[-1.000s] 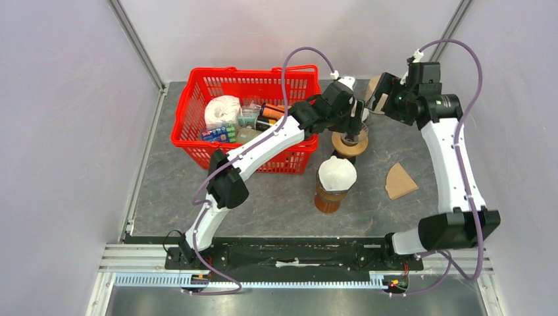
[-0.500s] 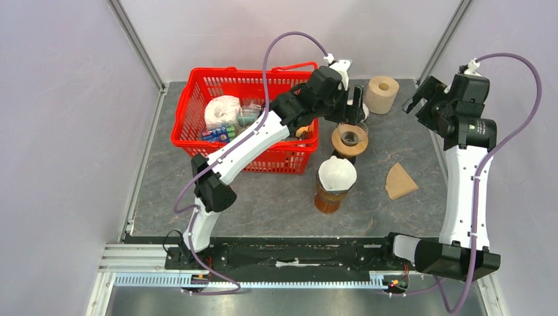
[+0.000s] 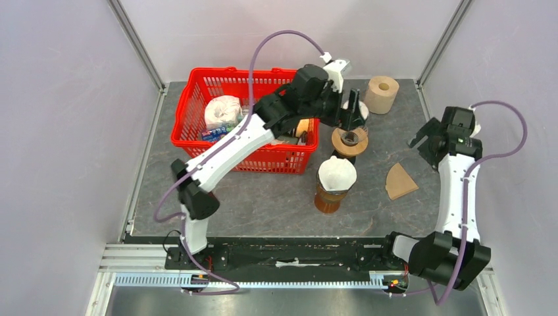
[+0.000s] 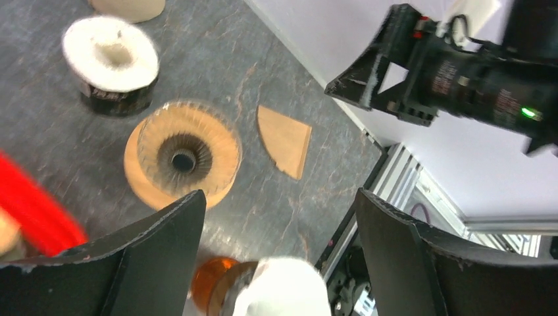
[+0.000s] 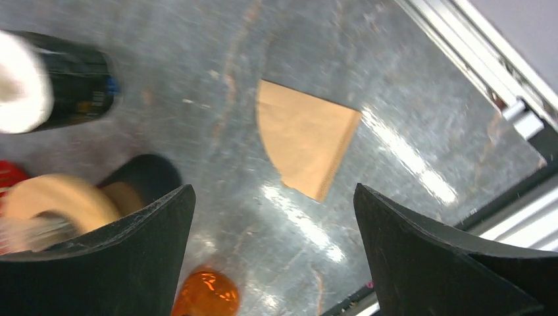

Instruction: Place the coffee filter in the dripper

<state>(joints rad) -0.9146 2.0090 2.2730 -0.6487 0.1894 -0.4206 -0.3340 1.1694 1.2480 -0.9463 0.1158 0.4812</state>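
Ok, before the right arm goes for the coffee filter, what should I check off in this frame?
1. The coffee filter lies flat and alone on the table: ok.
2. The right gripper is open and empty: ok.
3. The right gripper is lined up over the coffee filter: ok, it shows between the fingers in the right wrist view.
4. Its height above the coffee filter: still high.
5. The dripper is empty: ok.
6. The left gripper is clear of the dripper: ok, it hangs open well above it.
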